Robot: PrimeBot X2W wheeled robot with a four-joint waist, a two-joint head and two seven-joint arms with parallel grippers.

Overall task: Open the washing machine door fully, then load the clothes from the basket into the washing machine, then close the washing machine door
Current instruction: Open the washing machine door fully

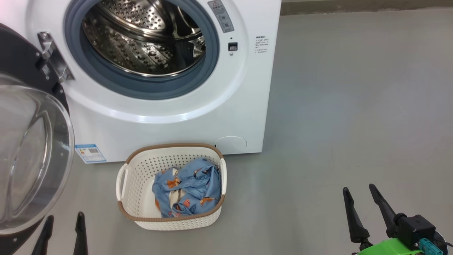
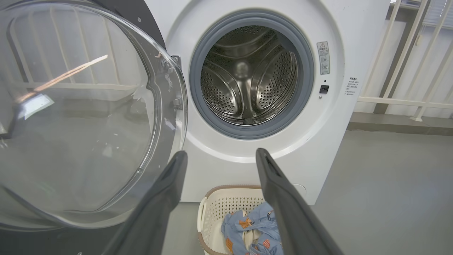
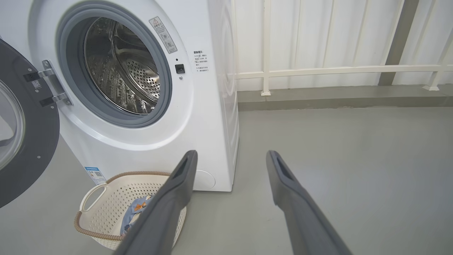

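The white washing machine [image 1: 198,117] stands with its steel drum [image 1: 141,39] bare. Its door [image 1: 32,156], black rim and clear glass bowl, is swung out to the left on its hinge. On the floor before the machine sits the cream basket [image 1: 138,184] holding the clothes [image 1: 187,187], light blue printed fabric over a cream cloth. My left gripper [image 1: 65,219] is open at the lower left, just right of the door's glass, holding nothing. My right gripper [image 1: 359,193] is open at the lower right, over bare floor. The left wrist view shows the door [image 2: 78,117], drum [image 2: 247,74] and clothes [image 2: 254,226].
Grey floor [image 1: 354,106] spreads to the right of the machine. A white railing [image 3: 336,71] and a low kerb run behind it. A blue sticker [image 1: 90,153] marks the machine's lower left corner.
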